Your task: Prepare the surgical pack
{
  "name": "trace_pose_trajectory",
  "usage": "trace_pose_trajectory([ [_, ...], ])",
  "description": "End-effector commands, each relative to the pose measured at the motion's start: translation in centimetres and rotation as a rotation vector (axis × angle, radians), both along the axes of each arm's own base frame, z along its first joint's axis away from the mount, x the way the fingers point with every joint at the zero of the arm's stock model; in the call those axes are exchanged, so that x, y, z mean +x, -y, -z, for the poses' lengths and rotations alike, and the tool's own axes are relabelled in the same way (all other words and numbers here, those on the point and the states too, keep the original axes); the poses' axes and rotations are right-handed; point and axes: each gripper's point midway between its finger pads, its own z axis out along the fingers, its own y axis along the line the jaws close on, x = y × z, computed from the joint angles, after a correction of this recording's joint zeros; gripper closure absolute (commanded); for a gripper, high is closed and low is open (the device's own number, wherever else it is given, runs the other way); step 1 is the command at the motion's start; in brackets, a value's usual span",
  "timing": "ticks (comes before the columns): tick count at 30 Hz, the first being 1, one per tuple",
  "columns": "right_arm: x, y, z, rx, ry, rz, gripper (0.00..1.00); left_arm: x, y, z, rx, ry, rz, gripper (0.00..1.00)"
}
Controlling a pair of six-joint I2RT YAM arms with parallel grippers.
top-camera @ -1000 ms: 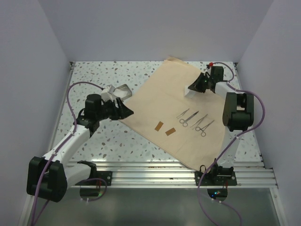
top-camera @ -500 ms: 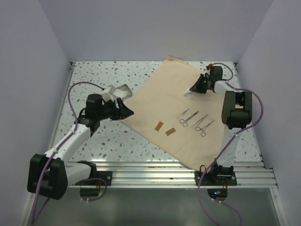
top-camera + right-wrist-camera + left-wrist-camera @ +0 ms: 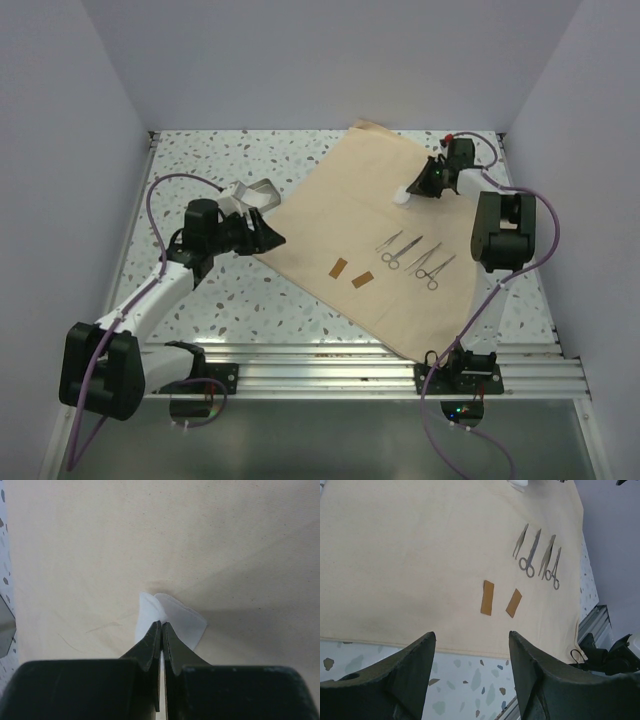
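Speckled stone bench (image 3: pixel 200 160) w/ big tan cloth sheet (image 3: pixel 340 210), prob limp & light, so I'd pinch its corner nr left gripper; left gripper (image 3: pixel 471 636) wide, empty; right gripper (image 3: pixel 161 625) clamps sm white pad (image 3: pixel 182 622).

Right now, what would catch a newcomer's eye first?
The big tan cloth lies diagonally across the speckled table, four silver instruments in a row on it. At its far side the right gripper pinches a white piece; the left gripper hangs open by its left edge.

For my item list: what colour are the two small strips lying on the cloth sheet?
Orange-brown strips; the left wrist view shows them best.
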Motion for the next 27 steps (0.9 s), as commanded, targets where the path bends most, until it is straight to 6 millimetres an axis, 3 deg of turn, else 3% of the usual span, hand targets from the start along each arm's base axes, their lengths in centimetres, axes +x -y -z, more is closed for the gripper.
trace_pose_trajectory([
  [1, 1.1, 0.8, -0.1, -0.033, 0.021, 0.006, 1.0, 1.0, 0.7, -2.1, -0.016, 0.092, 0.032, 0.36],
  [7, 1.1, 0.9, 0.3, -0.037, 0.015, 0.003, 1.0, 1.1, 0.7, -1.9, -0.014, 0.087, 0.031, 0.36],
  [17, 0.7, 1.9, -1.6, -0.096, 0.045, 0.02, 0.61, 1.0, 0.8, -2.1, -0.018, 0.087, 0.035, 0.36],
  [23, -0.1, 2.2, -1.9, -0.118, 0.032, 0.023, 0.48, 1.1, 0.2, -3.2, -0.004, 0.12, 0.003, 0.36],
  [27, -0.1, 1.9, -1.3, -0.107, 0.023, 0.016, 0.46, 0.6, -0.3, -3.1, 0.019, 0.102, -0.017, 0.35],
])
